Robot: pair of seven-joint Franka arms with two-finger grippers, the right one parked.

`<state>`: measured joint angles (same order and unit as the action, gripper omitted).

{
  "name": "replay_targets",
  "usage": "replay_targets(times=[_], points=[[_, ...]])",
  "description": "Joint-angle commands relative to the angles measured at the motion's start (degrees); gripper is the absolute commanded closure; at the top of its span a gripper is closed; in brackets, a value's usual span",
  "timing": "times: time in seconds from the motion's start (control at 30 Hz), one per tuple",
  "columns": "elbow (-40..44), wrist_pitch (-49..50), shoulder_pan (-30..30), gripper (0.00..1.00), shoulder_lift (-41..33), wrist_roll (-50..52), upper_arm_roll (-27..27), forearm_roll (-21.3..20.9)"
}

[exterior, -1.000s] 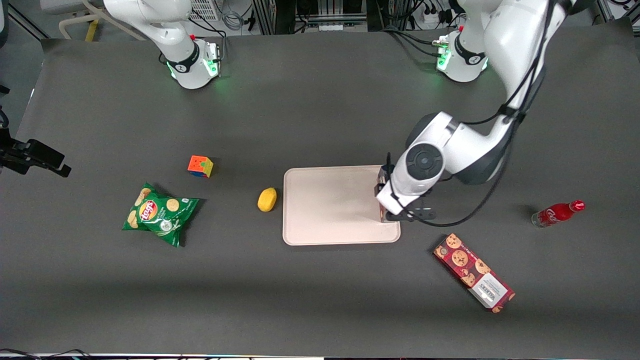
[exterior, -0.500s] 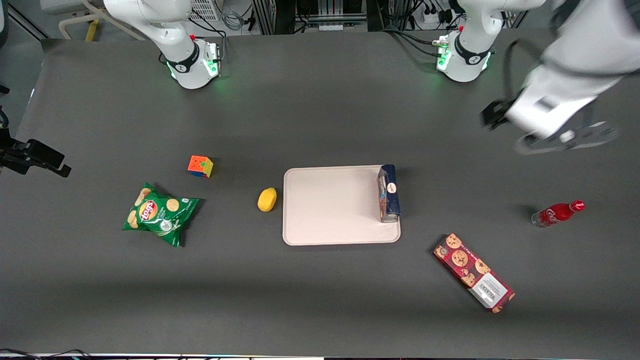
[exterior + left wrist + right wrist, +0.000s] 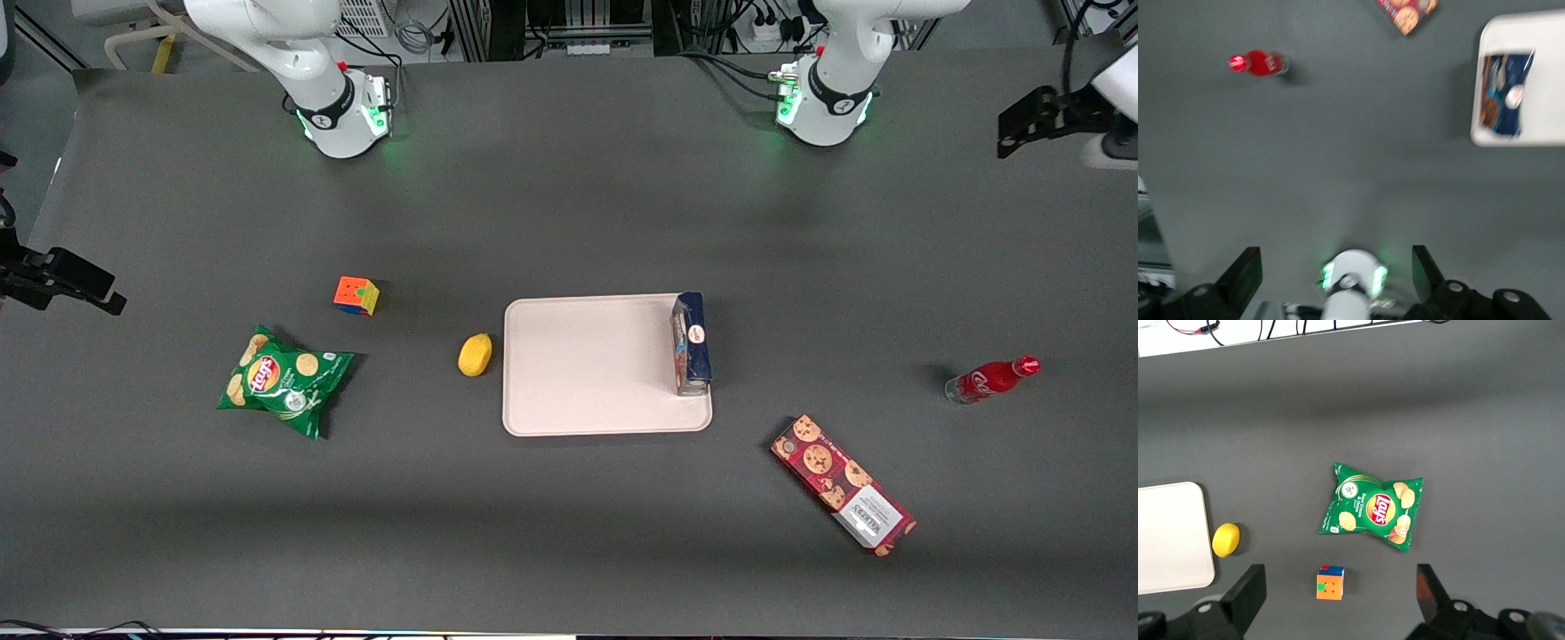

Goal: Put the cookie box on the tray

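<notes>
The navy cookie box rests on the pinkish-cream tray, along the tray's edge toward the working arm's end. Nothing touches it. The left wrist view looks down from well above on the same cookie box and tray. My gripper is raised at the working arm's end of the table, farther from the front camera than the tray and well away from it. That gripper is open, its fingers wide apart with nothing between them.
A long red cookie box lies nearer the front camera than the tray. A red cola bottle lies toward the working arm's end. A lemon, a colour cube and a green chips bag lie toward the parked arm's end.
One second ago my gripper was down at the cookie box on the tray. It has let go, risen and swung off to the working arm's end; the box stays put.
</notes>
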<state>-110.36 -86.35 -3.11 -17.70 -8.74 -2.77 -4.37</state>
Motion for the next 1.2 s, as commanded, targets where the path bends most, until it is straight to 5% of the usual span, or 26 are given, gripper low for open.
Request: replay_targets(times=[0.0,1.17], points=[[-22.78,-15.15,-0.76,0.00,-11.39,-1.02,-0.21,0.59],[-14.71,-8.31,-1.20,0.00,-9.37,-1.02,-0.04,0.68]])
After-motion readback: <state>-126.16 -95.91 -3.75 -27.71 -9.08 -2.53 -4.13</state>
